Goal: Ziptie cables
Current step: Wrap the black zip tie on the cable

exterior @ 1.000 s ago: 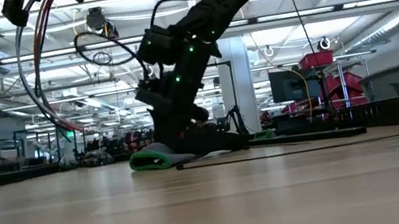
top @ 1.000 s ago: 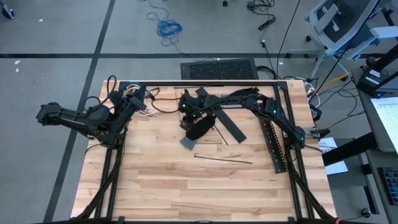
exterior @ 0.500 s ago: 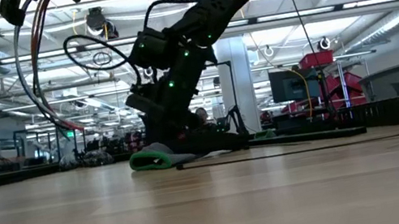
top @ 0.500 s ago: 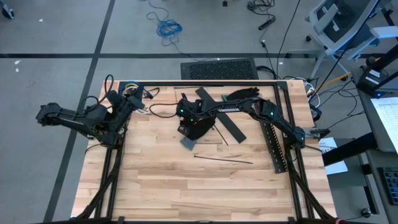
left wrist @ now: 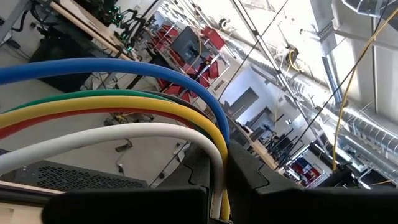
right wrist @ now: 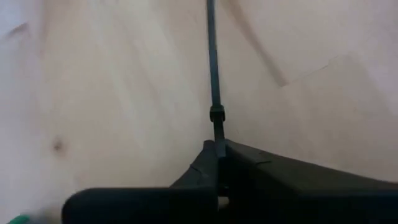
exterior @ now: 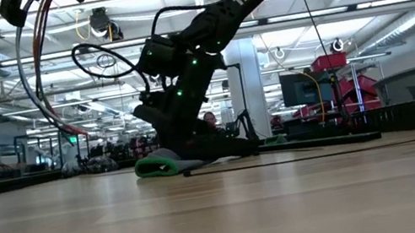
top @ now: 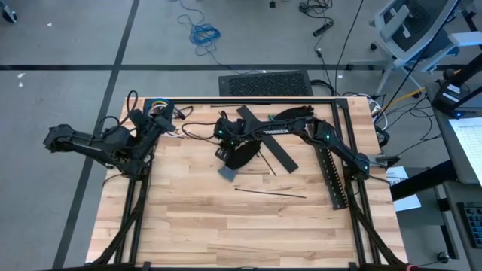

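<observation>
Pale wood table (top: 226,226), right fingers (right wrist: 214,163) pinching zip tie (right wrist: 214,93), left fingers (left wrist: 261,186) clamping cables (left wrist: 124,106)

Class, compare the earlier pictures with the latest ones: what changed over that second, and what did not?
The right gripper, low at the table, closed on a zip tie. The left gripper stayed shut on the cables, raised at the left rear. Nothing else on the table moved.

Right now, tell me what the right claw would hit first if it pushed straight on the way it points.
The wooden table, most likely. The right claw is shut on a thin black zip tie and points down at the bare wood, with nothing else ahead. How far off the wood lies is unclear.
</observation>
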`<state>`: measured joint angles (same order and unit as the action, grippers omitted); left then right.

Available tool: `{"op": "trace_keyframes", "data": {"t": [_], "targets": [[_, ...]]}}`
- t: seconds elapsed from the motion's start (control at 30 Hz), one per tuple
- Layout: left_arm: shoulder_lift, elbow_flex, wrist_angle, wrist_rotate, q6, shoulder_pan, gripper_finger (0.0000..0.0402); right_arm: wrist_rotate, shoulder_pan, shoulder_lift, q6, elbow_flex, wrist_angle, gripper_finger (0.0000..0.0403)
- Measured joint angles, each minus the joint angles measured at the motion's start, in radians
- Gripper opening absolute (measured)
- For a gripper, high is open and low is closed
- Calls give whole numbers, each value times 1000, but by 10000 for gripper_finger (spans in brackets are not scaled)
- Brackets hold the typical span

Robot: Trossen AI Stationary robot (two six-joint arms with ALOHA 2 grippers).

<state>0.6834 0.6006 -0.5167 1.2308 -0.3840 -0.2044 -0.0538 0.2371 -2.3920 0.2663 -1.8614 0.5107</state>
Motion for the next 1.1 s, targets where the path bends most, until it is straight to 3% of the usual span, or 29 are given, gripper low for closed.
{"op": "trace_keyframes", "data": {"t": [0.23,0.47,0.63,0.8,1.03,1.1], "targets": [[-14,0,0,1,0,-1,25,-66,-6,86,-16,7,81,2],[-47,0,3,8,18,0,25,-56,-5,252,-146,6,324,1],[-68,0,2,8,77,0,25,-60,-65,387,-209,2,582,1],[-88,0,0,12,85,13,25,-222,-187,497,-216,3,649,1],[-108,0,2,13,86,36,25,-466,-356,556,-180,3,513,0],[-110,0,2,13,86,39,25,-489,-399,548,-204,3,502,0]]}}
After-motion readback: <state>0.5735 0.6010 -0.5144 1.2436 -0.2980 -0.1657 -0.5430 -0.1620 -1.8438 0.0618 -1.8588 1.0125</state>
